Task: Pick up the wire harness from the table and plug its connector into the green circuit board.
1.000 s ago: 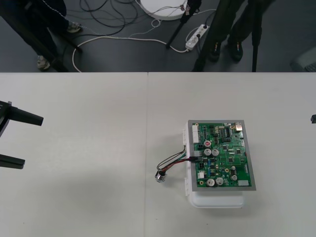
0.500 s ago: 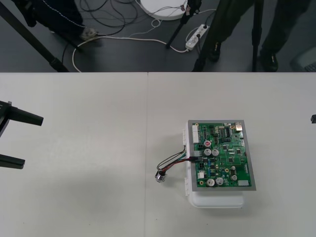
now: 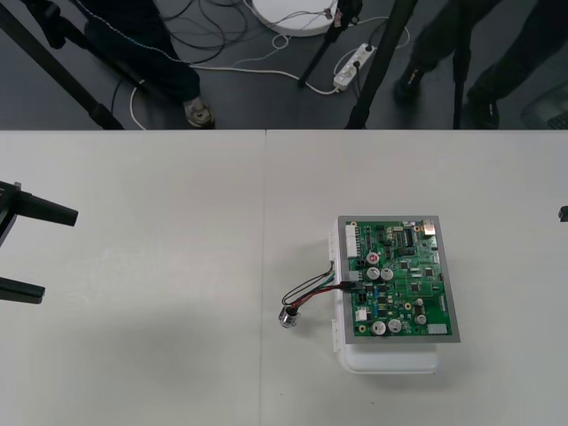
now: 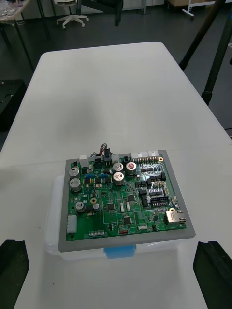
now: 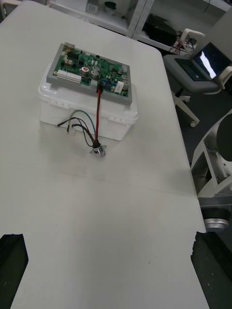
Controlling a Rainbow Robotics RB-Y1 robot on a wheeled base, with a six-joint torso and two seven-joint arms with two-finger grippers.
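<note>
While left end effector point(image 5: 113, 273) and right end effector point(image 4: 113, 275) gape, wrist views show plug point(image 4: 106, 154) in board point(image 4: 123, 200).

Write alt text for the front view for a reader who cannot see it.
A green circuit board on a white base sits on a light table, the wire harness plugged into its left edge, metal socket lying alongside. The left pincer and right pincer wait open at their own sides.
</note>
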